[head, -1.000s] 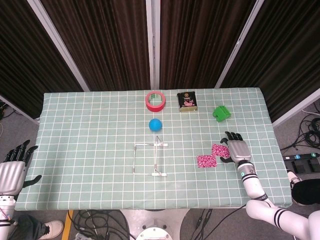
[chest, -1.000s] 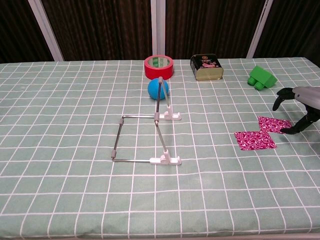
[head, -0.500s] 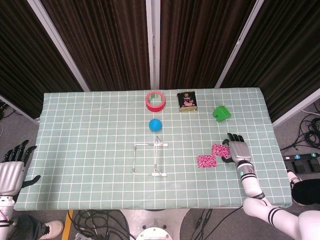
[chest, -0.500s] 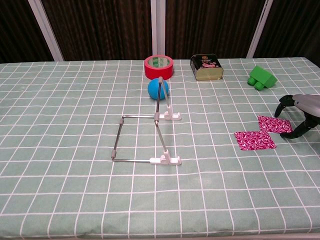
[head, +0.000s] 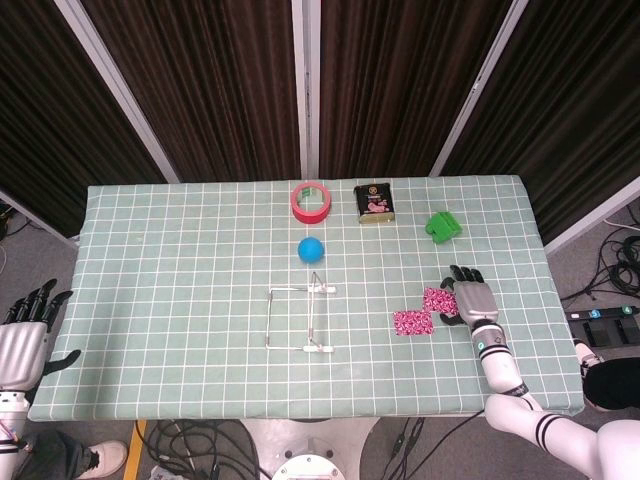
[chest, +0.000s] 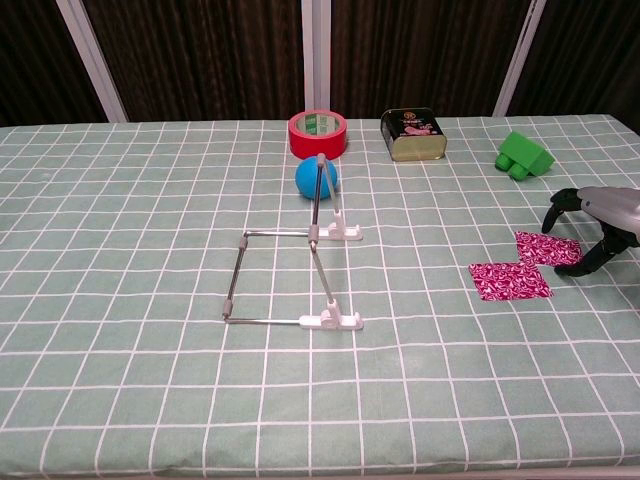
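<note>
My right hand (head: 473, 298) (chest: 597, 225) hovers over the right side of the table, fingers apart and empty, with its fingertips at the right edge of a pink patterned cloth (head: 425, 311) (chest: 524, 266) that lies flat. My left hand (head: 22, 338) hangs beyond the table's left edge, fingers spread and holding nothing; the chest view does not show it. A metal wire stand (head: 304, 318) (chest: 300, 268) with white feet sits at the table's middle, and a blue ball (head: 312, 249) (chest: 317, 177) lies just behind it.
A red tape roll (head: 311, 201) (chest: 317, 133), a dark tin (head: 373, 203) (chest: 410, 133) and a green block (head: 442, 226) (chest: 525, 154) stand along the far side. A green checked cloth (head: 170, 280) covers the table. Cables lie on the floor near the front edge.
My right hand sank slightly beside the pink cloth, then shifted a little toward it. My left hand stayed still beside the table.
</note>
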